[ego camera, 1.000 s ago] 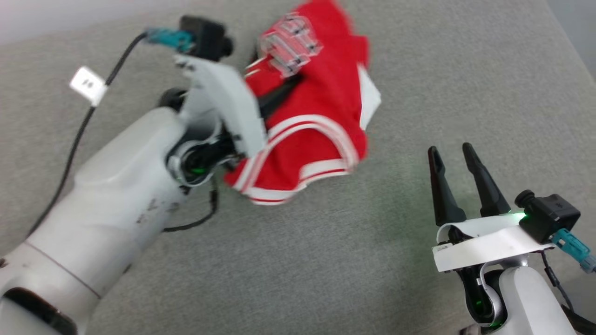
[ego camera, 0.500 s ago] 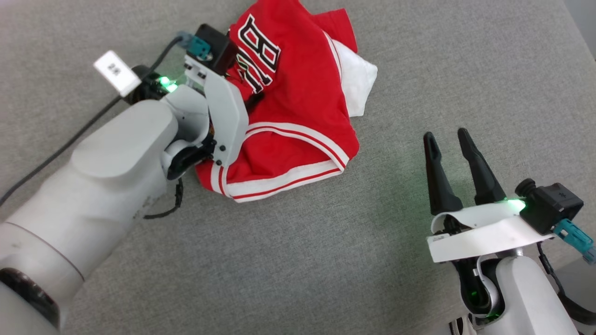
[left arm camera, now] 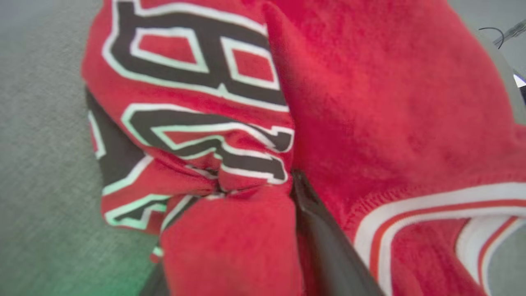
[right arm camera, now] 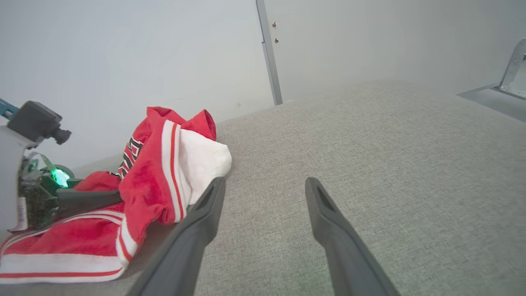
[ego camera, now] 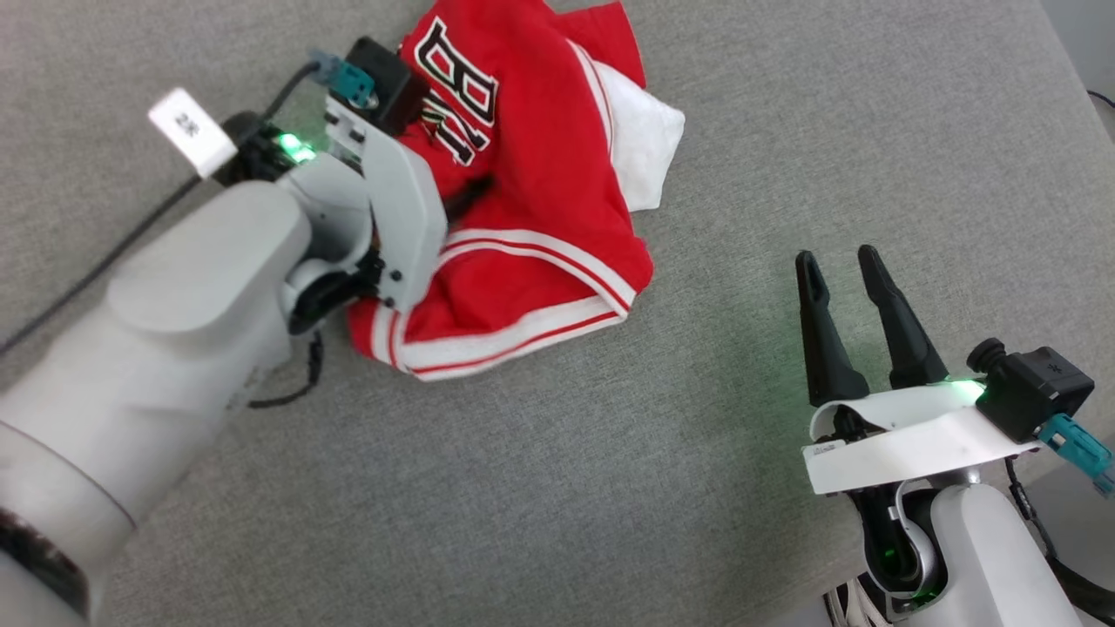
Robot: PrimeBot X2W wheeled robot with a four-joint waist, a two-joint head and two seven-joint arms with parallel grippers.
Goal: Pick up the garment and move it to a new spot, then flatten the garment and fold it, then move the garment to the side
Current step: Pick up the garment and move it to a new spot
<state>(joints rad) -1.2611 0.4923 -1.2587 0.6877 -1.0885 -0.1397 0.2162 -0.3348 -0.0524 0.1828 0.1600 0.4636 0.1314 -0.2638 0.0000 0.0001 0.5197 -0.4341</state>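
The garment (ego camera: 531, 200) is a small red jersey, crumpled into a loose heap rather than spread flat. In the head view it lies on the grey bench (ego camera: 697, 479) toward 11 o'clock. Black, white-outlined lettering (ego camera: 457, 83) shows on the heap's 11 o'clock side, tilted and partly lost in folds. A white sleeve (ego camera: 645, 148) pokes out at 2 o'clock. White-and-red striped trim (ego camera: 514, 335) runs along the edge from 5 to 7 o'clock.

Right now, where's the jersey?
Head view: the jersey lies bunched on the grey surface, upper left, at the left gripper, apart from the right gripper.
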